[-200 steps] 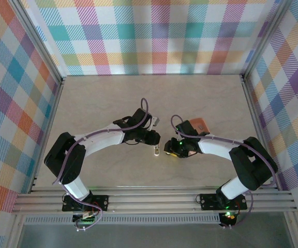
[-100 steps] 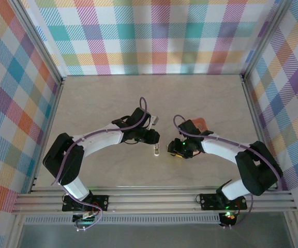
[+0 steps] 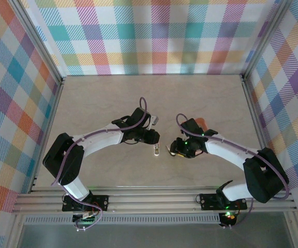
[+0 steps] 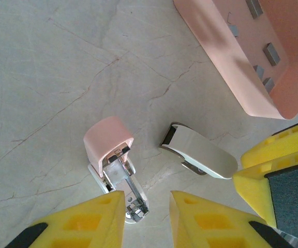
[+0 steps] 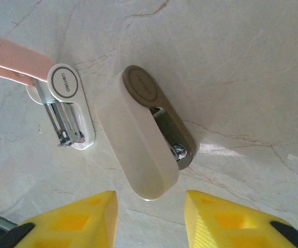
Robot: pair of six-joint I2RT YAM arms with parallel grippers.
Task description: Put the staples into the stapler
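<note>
The stapler (image 4: 107,142) is lying open, apparently unloaded, the staples (image 4: 271,53) are sitting in the tray (image 4: 213,57) beyond it, and the left gripper (image 4: 146,199) and right gripper (image 5: 150,199) are hovering by it, parted and empty.

Seen from the left wrist, the stapler (image 4: 110,150) lies on the table (image 4: 50,67). The oblong piece (image 4: 203,155) lies just beside it at 3 o'clock, not touching. The tray (image 4: 216,57) sits at its 2 o'clock, farther off, with the staples (image 4: 271,53) inside.
</note>
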